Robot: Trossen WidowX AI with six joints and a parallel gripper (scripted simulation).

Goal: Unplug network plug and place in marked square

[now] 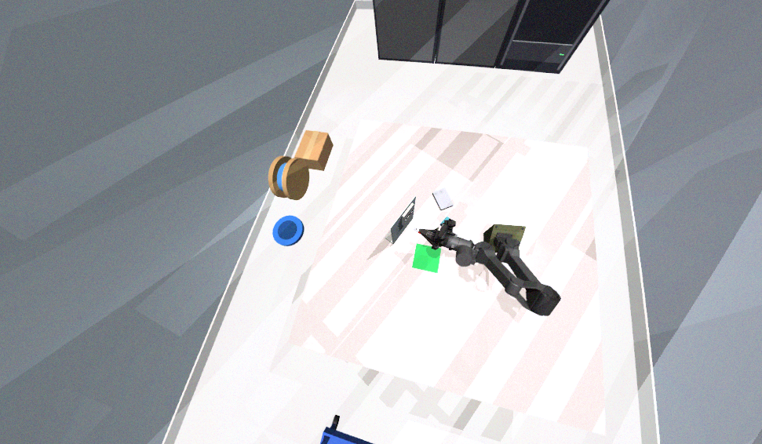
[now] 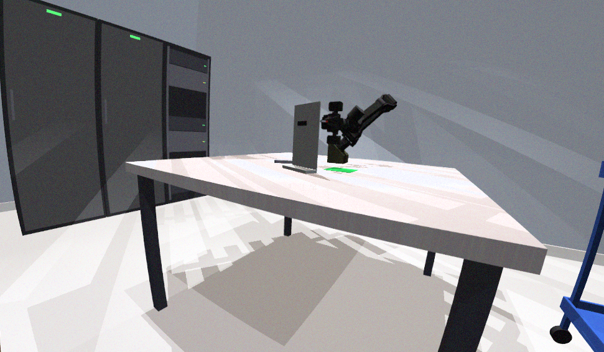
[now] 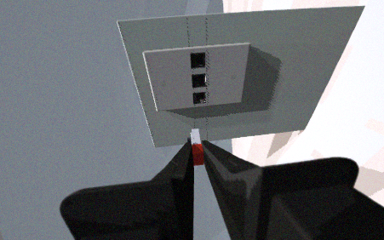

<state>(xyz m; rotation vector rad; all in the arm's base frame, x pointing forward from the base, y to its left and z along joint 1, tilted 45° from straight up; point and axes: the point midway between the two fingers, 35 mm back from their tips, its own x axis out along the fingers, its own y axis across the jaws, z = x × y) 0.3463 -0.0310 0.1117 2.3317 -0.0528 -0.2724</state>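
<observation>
My gripper (image 3: pixel 196 146) (image 1: pixel 424 232) (image 2: pixel 325 122) is shut on the network plug (image 3: pixel 197 146), a small white piece with a red part, held between the fingertips. The plug is out of the socket and a short way off the grey upright panel (image 3: pixel 277 64) (image 1: pixel 402 220) (image 2: pixel 306 135). The panel's raised plate shows three dark sockets (image 3: pixel 198 79) in a column, all empty. The green marked square (image 1: pixel 426 257) (image 2: pixel 340 170) lies on the table just below and beside my gripper, with nothing on it.
A small white card (image 1: pixel 442 198) lies on the table beyond the panel. The arm's base (image 1: pixel 504 234) stands to the right. Dark server cabinets (image 1: pixel 461 30) (image 2: pixel 97 114) stand beyond the table. A wooden spool (image 1: pixel 288 176), a blue disc (image 1: pixel 287 230) and a blue cart (image 2: pixel 594 271) are on the floor.
</observation>
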